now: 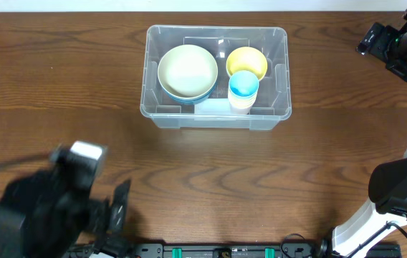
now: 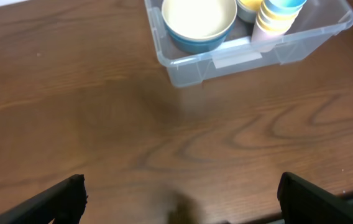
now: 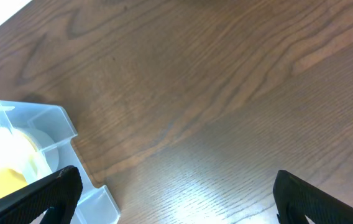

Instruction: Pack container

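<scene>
The clear plastic container (image 1: 275,107) stands at the far middle of the table. Inside it sit a cream bowl nested in a blue bowl (image 1: 187,72), a yellow bowl (image 1: 246,61) and a stack of cups with a blue one on top (image 1: 243,86). The container also shows in the left wrist view (image 2: 226,62) and the right wrist view (image 3: 58,134). My left gripper (image 2: 179,205) is open and empty above bare table near the front left. My right gripper (image 3: 173,202) is open and empty, off the container's right side at the far right.
The wooden table (image 1: 60,93) stretches around the container. The left arm (image 1: 53,208) is at the front left. The right arm's base (image 1: 397,193) stands at the front right, and its wrist (image 1: 393,46) is at the far right.
</scene>
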You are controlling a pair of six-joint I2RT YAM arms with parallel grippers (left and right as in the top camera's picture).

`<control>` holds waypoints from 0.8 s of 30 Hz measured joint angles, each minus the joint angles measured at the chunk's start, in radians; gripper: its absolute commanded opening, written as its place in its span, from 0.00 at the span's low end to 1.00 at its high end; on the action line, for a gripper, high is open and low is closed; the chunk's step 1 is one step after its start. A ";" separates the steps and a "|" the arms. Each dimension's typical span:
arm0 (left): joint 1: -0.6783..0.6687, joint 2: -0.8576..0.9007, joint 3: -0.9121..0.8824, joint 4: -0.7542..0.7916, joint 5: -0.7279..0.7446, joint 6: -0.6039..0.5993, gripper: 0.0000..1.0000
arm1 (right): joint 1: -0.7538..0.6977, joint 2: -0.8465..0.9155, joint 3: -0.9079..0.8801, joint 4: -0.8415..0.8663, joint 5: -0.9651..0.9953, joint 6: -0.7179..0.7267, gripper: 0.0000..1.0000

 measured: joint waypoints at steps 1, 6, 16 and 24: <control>0.000 -0.027 0.000 -0.011 -0.001 -0.009 0.98 | 0.000 0.000 0.000 0.000 0.000 0.000 0.99; 0.046 -0.154 -0.008 -0.003 -0.004 -0.075 0.98 | 0.000 0.000 0.000 0.000 0.000 0.000 0.99; 0.289 -0.572 -0.350 0.296 -0.008 -0.135 0.98 | 0.000 0.000 0.000 0.000 0.000 0.000 0.99; 0.388 -0.694 -0.818 0.848 0.051 -0.147 0.98 | 0.000 0.000 0.000 -0.001 0.000 0.000 0.99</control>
